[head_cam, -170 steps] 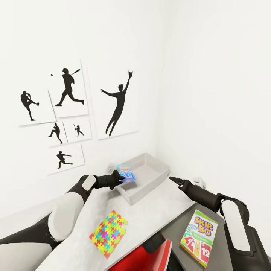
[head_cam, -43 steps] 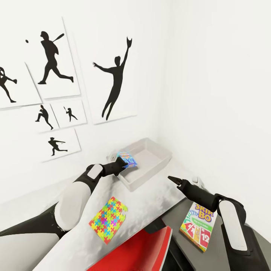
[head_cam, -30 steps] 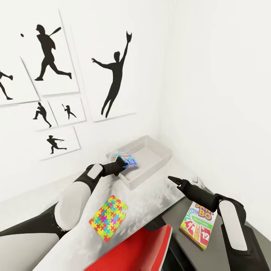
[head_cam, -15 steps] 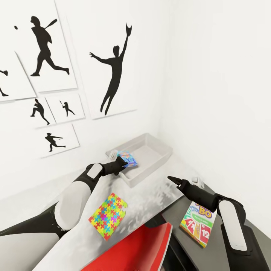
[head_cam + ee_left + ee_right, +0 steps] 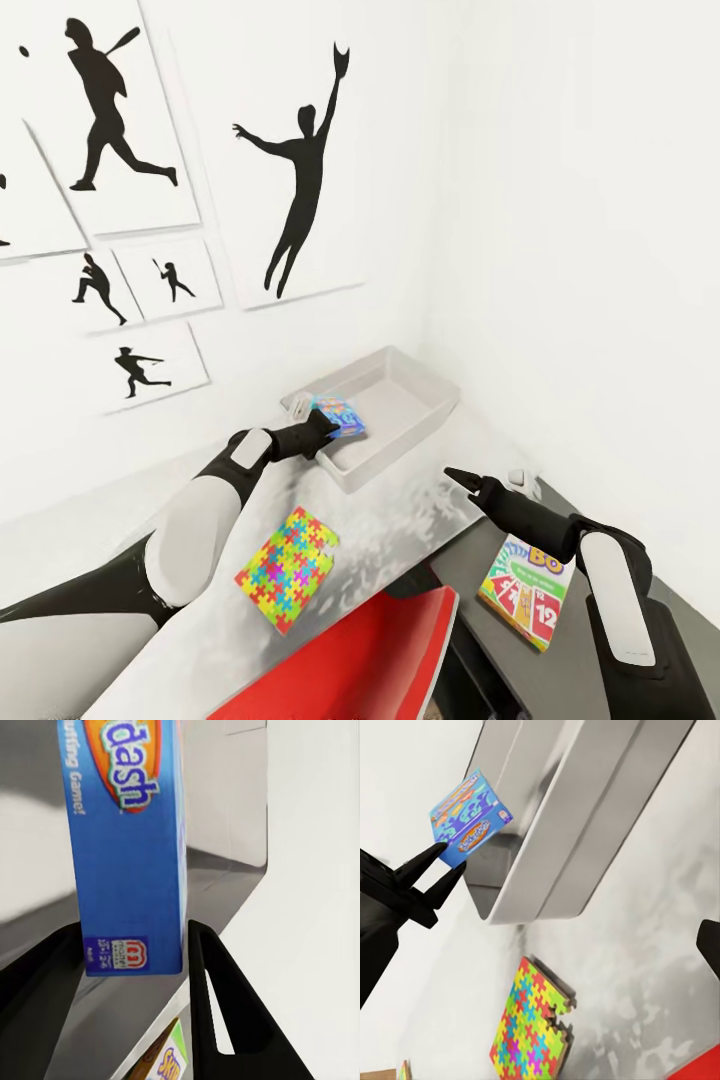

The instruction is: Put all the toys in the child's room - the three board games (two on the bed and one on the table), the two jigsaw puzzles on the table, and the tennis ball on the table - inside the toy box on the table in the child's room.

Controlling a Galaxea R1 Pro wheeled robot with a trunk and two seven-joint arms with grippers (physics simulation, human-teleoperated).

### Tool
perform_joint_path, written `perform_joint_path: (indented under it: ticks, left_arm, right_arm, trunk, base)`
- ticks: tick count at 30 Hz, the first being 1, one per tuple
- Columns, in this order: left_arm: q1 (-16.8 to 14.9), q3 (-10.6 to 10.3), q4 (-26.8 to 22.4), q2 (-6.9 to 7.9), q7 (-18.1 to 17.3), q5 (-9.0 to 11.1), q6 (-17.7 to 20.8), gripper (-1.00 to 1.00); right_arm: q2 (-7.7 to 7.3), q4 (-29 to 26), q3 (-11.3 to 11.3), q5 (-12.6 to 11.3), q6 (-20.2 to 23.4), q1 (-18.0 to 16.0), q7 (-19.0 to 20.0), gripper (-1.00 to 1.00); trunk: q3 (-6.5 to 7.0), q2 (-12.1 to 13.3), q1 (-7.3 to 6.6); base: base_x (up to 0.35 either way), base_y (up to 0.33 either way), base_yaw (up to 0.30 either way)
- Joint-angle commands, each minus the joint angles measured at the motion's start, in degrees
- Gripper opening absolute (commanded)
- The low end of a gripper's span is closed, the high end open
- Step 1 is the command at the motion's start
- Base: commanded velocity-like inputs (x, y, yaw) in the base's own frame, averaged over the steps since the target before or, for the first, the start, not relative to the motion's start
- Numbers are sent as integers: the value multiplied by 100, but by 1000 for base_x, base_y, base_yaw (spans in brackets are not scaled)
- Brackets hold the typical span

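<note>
Over the near corner of the toy box (image 5: 425,385), the left gripper (image 5: 325,428) pinches the blue board game (image 5: 338,414) by its lower edge, held aloft. It looks light, stiff and smooth-sided, so an edge pinch may let it swing. The right gripper (image 5: 453,477) hovers over the table (image 5: 400,515); it is open.

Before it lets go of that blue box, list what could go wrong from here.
1. The left hand pinches only the blue game box's bottom edge, above the toy box's near corner; released there, it might catch the rim and tip onto the table.
2. The jigsaw puzzle lies below the left forearm; a low retreat could push it.
3. The Skip-Bo box lies by the right arm and could get nudged.
</note>
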Motion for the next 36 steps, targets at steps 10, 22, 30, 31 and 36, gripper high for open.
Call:
perform_joint_path:
  ticks: [10,22,30,31,36]
  left_arm:
    - [-28,39,-9,-4,-20,7,47,-100]
    - [-166,39,-9,-4,-49,7,247,-100]
    - [-178,39,-9,-4,-55,7,253,-100]
    - [-178,39,-9,-4,-55,7,253,-100]
    - [-178,39,-9,-4,-54,7,253,-100]
  right_arm:
    - [4,-2,-41,56,32,-6,81,100]
    - [-4,-2,-60,65,40,-6,91,100]
    - [0,-2,-55,65,39,-6,91,100]
    - [1,-2,-55,65,38,-6,91,100]
    - [4,-2,-53,64,40,-6,84,100]
  trunk:
    - [-62,-12,3]
    - [-64,-12,3]
    - [-67,-12,3]
    - [-70,-12,3]
    - [-107,-12,3]
  base:
    - [0,0,0]
    - [0,0,0]
    - [0,0,0]
    - [0,0,0]
    - [0,0,0]
